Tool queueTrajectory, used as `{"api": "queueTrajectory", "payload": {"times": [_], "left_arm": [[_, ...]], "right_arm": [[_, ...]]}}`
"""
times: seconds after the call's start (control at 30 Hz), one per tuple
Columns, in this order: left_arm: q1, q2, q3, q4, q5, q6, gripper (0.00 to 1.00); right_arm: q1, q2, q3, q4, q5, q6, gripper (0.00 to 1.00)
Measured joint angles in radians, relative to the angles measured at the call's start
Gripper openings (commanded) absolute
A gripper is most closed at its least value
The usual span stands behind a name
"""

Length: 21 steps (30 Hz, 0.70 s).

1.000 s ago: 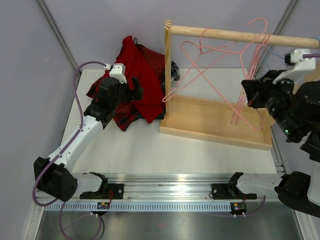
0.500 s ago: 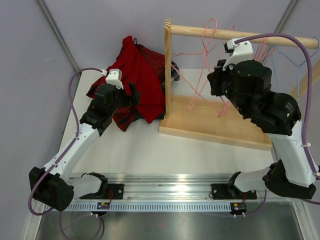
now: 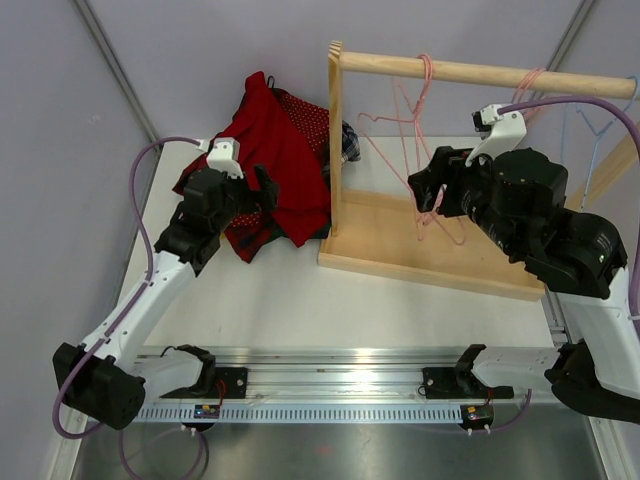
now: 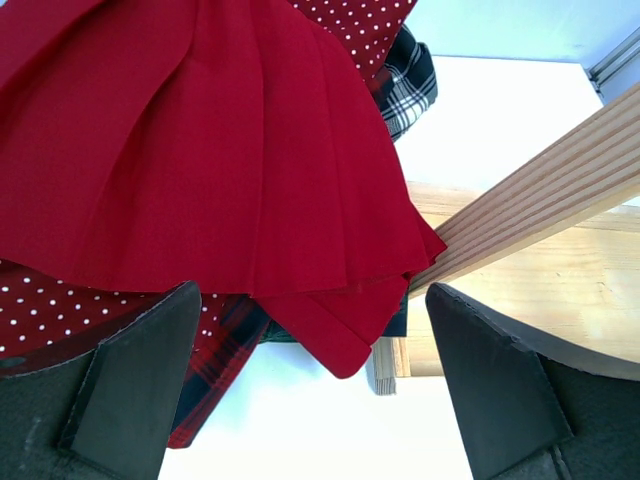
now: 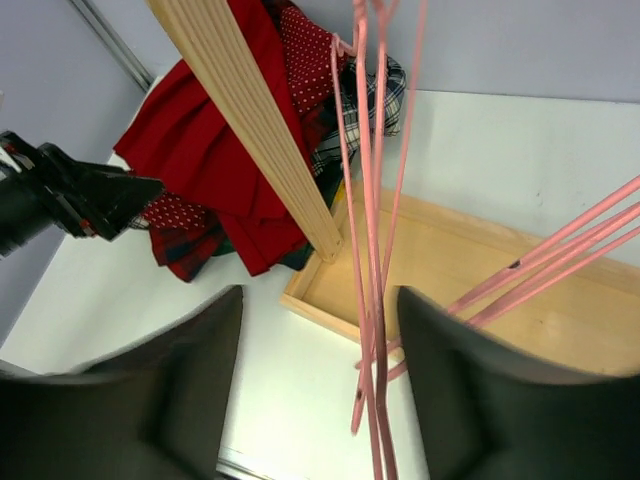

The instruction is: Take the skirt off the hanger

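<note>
L gripper (image 3: pixel 263 188) hangs fingers apart, directly over red skirt (image 3: pixel 285 150). Skirt lies heaped on table (image 3: pixel 300 290) just left of rack post (image 3: pixel 335 140), long axis near-to-far along post. R gripper (image 3: pixel 425 195) also apart, pink hangers (image 3: pixel 410 110) between fingers, unclamped. Hangers look bare. L arm far nearer skirt.

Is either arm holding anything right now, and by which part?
Nothing is held. The left end effector is open, facing the red skirt; the right end effector is open too, pink hanger wires hanging between its fingers unclamped.
</note>
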Motion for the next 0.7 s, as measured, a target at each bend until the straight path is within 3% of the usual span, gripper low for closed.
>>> {"api": "queueTrajectory", "payload": {"times": [0.17, 0.43, 0.7], "left_arm": [[-0.002, -0.028, 0.005, -0.024, 0.0, 0.001, 0.99], [-0.008, -0.154, 0.104, -0.15, 0.007, 0.02, 0.99], [-0.011, -0.488, 0.118, -0.22, 0.103, 0.026, 0.99]], "right_arm": [[0.0, -0.017, -0.002, 0.002, -0.026, 0.007, 0.96], [0.0, -0.128, -0.023, 0.126, -0.145, -0.03, 0.99], [0.0, -0.69, -0.459, 0.412, -0.232, -0.047, 0.99]]}}
